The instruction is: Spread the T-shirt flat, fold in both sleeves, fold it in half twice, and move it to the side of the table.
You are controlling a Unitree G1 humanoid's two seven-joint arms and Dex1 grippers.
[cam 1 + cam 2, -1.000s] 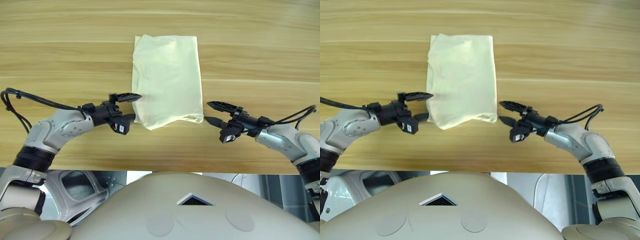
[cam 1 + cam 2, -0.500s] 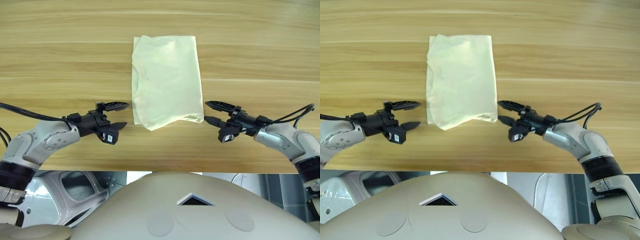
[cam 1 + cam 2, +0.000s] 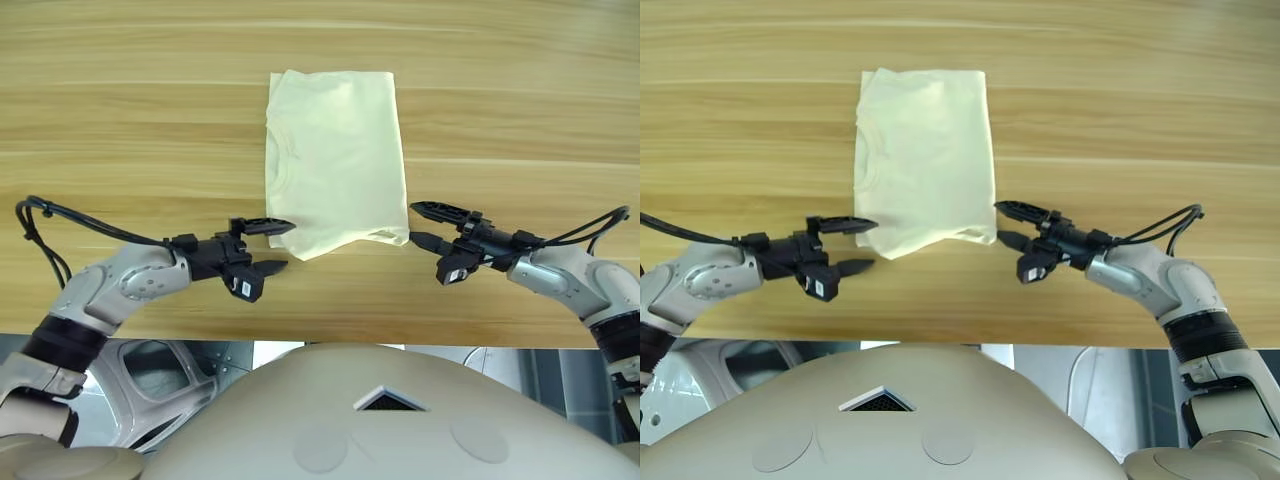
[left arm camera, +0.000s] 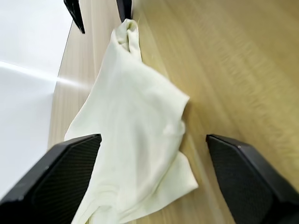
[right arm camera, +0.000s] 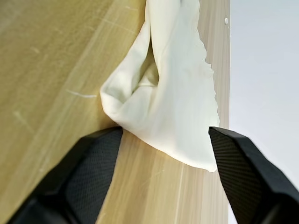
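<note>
The pale yellow T-shirt (image 3: 335,150) lies on the wooden table (image 3: 120,120) as a tall folded rectangle with its collar on the left side. At the shirt's near left corner my left gripper (image 3: 284,244) is open, its upper finger reaching over the hem. In the left wrist view the cloth (image 4: 135,140) lies between the two spread fingers (image 4: 70,172). My right gripper (image 3: 414,223) is open at the near right corner, where the hem is bunched. In the right wrist view that corner (image 5: 173,107) sits at the left finger's tip.
The table's near edge (image 3: 330,340) runs just behind both grippers. Bare wood stretches to the left and right of the shirt (image 3: 1160,110). My right gripper's fingertips (image 4: 124,7) show at the far side of the left wrist view.
My left gripper drew back to the left from the shirt's left edge, then came in again lower, at the near left corner. The right gripper has barely moved.
</note>
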